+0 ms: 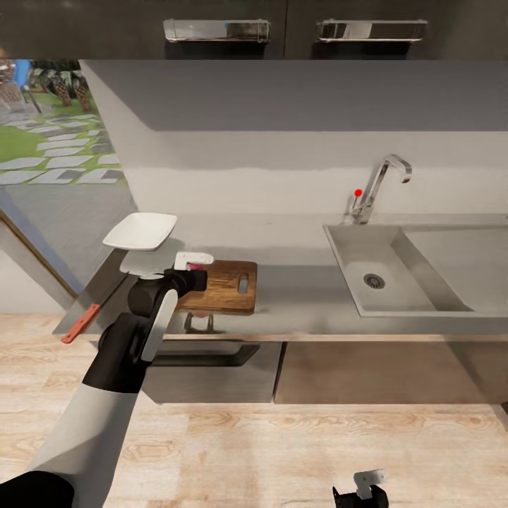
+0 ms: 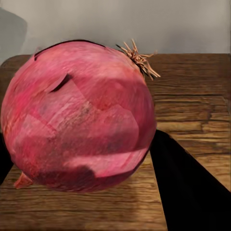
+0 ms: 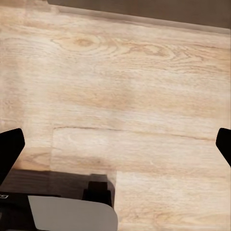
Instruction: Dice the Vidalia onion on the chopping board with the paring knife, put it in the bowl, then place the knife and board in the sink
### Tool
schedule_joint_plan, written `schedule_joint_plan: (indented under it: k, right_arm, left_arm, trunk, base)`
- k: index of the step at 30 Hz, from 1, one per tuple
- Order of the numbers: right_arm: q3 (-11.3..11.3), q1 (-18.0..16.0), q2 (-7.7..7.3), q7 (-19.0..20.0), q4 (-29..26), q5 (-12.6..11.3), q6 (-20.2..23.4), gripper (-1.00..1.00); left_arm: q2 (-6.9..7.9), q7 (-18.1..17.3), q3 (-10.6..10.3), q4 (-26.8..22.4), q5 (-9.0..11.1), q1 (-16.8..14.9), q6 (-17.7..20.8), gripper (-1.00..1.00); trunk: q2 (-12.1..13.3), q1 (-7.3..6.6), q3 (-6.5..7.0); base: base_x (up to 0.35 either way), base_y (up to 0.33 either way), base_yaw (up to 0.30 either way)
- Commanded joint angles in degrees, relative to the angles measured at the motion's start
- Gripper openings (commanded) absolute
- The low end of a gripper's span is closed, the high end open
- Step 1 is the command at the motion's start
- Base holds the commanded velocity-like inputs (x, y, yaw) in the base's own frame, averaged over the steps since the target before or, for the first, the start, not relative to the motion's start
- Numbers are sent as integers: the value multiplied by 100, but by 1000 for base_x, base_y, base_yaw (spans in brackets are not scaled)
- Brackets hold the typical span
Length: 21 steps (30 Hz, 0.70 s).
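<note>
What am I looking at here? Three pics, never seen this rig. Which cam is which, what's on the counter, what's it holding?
It is a simulated two-armed wheeled robot at a kitchen counter. The large picture comes from its head camera, looking down over the countertop. The other two come from cameras near each gripper.

On the counter: a white bowl at the left, a wooden chopping board beside it, and the sink with its tap to the right. The red-handled paring knife lies at the counter's left end.

The left gripper is over the board. Its wrist camera shows the reddish onion up close between dark fingers, above the board, so it looks held.

The right gripper hangs low, fingers spread wide, holding nothing; its camera looks at the wood floor.
</note>
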Motion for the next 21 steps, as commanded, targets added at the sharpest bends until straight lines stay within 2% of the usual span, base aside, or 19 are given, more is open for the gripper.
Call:
schedule_joint_plan:
  k: [1,21]
  right_arm:
    - [-45,-4,-1,-18,8,61,-19,100]
    - [-45,-4,-3,-18,8,61,-21,100]
  left_arm:
    - [0,53,-8,-1,52,-4,22,-100]
    - [-21,44,-13,564,58,-4,13,-100]
  trunk:
    - [-4,0,-5]
    - [-4,0,-5]
  base:
    - [-23,0,0]
    - [-2,0,0]
